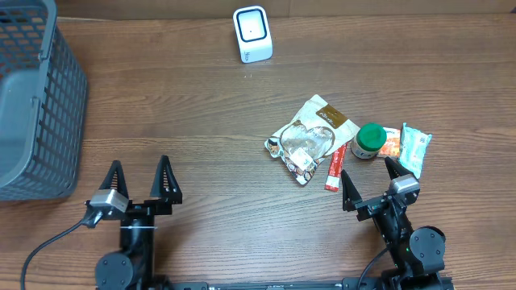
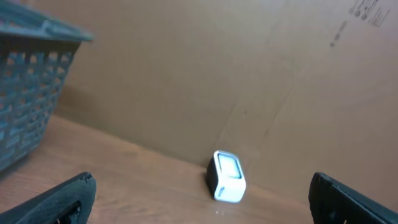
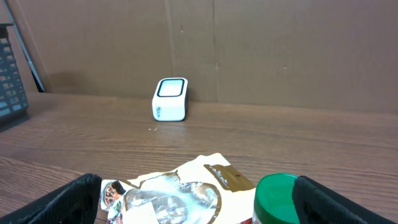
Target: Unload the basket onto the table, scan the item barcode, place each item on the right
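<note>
Both arms were black. The left gripper (image 1: 140, 179) bore two tapering, wedge-shaped black fingers (image 1: 165, 176), with a silver-grey block (image 1: 108, 199) mounted to one side and a thin black cable (image 1: 36, 256) looping away from it. The right gripper (image 1: 372, 180) was built alike, with the same grey housing (image 1: 404, 187), a round black joint (image 1: 426, 244), a tiny green light (image 1: 409, 247) and a second black lead (image 1: 369, 270).
</note>
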